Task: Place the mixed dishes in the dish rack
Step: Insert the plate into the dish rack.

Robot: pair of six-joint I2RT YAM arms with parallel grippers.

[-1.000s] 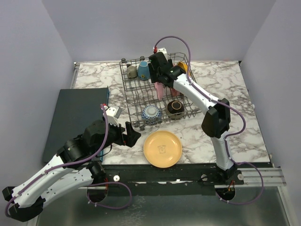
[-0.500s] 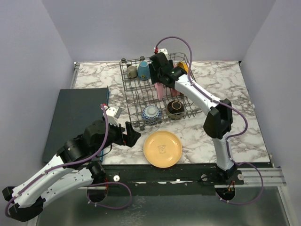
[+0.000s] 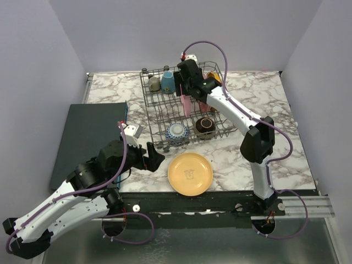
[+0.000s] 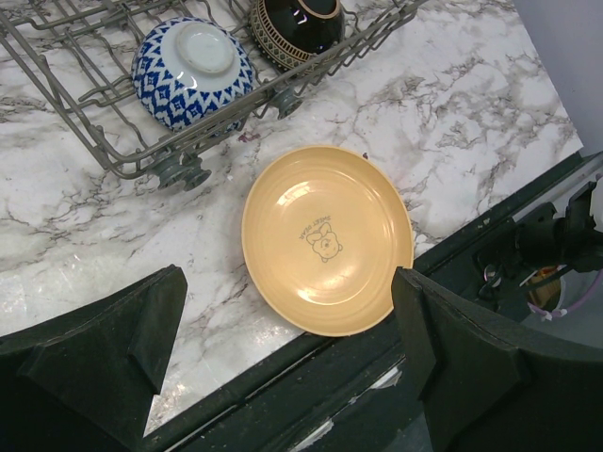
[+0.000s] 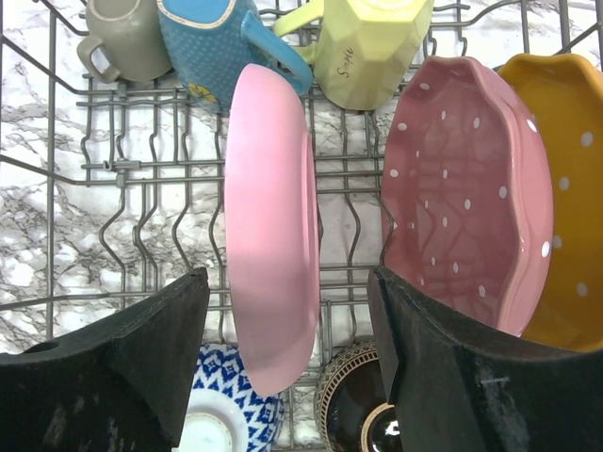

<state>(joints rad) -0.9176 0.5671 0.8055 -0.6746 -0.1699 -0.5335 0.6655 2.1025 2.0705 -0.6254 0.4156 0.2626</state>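
Nearby, dish rack (image 3: 157, 113), dark mat (image 3: 88, 137), marble table (image 3: 104, 91)

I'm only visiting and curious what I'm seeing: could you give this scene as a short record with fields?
Rack: grey wire dish rack on white marble table
Plates in rack: plain pink plate, scalloped pink white-dotted plate, scalloped orange dotted plate, all on edge
Mugs in rack: grey mug, blue mug, yellow mug
Bowls in rack: blue-and-white patterned bowl, dark brown bowl
Outside rack: round yellow plate, flat on the table
Right gripper: open, straddling the plain pink plate
Left gripper: open, pointed toward the yellow plate
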